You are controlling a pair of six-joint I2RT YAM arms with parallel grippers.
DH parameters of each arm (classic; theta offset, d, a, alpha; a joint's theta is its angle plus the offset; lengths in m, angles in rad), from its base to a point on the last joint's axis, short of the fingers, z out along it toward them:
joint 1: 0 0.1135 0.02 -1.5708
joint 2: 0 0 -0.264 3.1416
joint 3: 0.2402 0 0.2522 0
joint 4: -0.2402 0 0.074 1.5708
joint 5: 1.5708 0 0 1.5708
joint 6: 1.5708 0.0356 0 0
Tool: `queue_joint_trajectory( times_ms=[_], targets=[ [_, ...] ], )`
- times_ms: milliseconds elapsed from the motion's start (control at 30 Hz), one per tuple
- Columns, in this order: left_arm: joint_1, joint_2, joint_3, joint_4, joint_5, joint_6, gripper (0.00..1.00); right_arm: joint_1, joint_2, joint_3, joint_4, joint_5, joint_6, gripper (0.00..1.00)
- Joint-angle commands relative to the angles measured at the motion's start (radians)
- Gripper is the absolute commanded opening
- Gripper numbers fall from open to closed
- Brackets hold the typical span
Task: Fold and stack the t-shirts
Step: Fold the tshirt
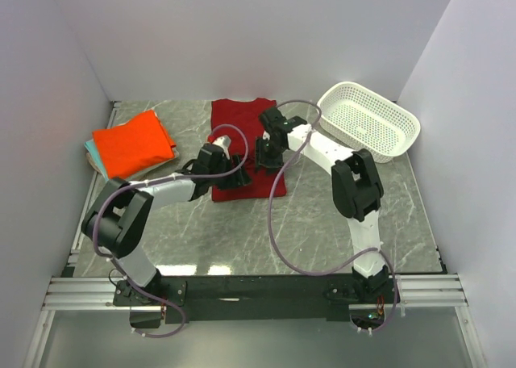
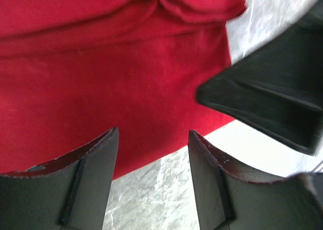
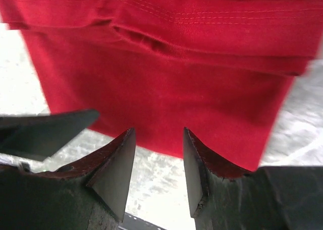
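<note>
Crimson t-shirt (image 1: 242,134), half-folded at the far edge of the bench (image 1: 322,215), needs final folds; left gripper (image 2: 153,130) and right gripper (image 3: 159,131) hover parted, empty (orange t-shirt (image 1: 133,142) stacked, left edge).

The left hand (image 2: 152,134) and right hand (image 3: 159,131) crowd each other over the near edge of the red shirt (image 1: 242,118), with the orange-topped stack (image 1: 131,142) far left and the white basket (image 1: 368,119) rear right, while the surface (image 1: 322,215) nearer the bases gives passage.

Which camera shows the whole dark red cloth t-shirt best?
Top external view: the dark red cloth t-shirt shows nearly whole, outline and all. The left wrist view gives only one corner and a folded edge; the right wrist view, a hem and stitched fold.
</note>
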Motion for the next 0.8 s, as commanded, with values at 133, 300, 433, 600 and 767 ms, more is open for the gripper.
queue_joint_trajectory(
  times_ms=[133, 300, 433, 600, 767],
  targets=[
    [-0.06, 0.087, -0.039, 0.167, 0.035, 0.035, 0.63, 0.01, 0.1, 0.045, 0.023, -0.012, 0.03, 0.49],
    [-0.104, 0.126, -0.05, 0.127, -0.036, 0.083, 0.62, 0.01, 0.15, 0.108, 0.003, 0.012, 0.033, 0.49],
    [-0.134, 0.124, -0.065, 0.078, -0.096, 0.1, 0.62, 0.008, 0.179, 0.154, -0.006, 0.044, 0.034, 0.49],
    [-0.167, 0.112, -0.109, 0.053, -0.128, 0.105, 0.62, -0.007, 0.214, 0.2, -0.014, 0.078, 0.031, 0.49],
    [-0.21, 0.08, -0.168, 0.058, -0.125, 0.085, 0.62, -0.027, 0.266, 0.286, -0.038, 0.1, 0.024, 0.49]
  ],
)
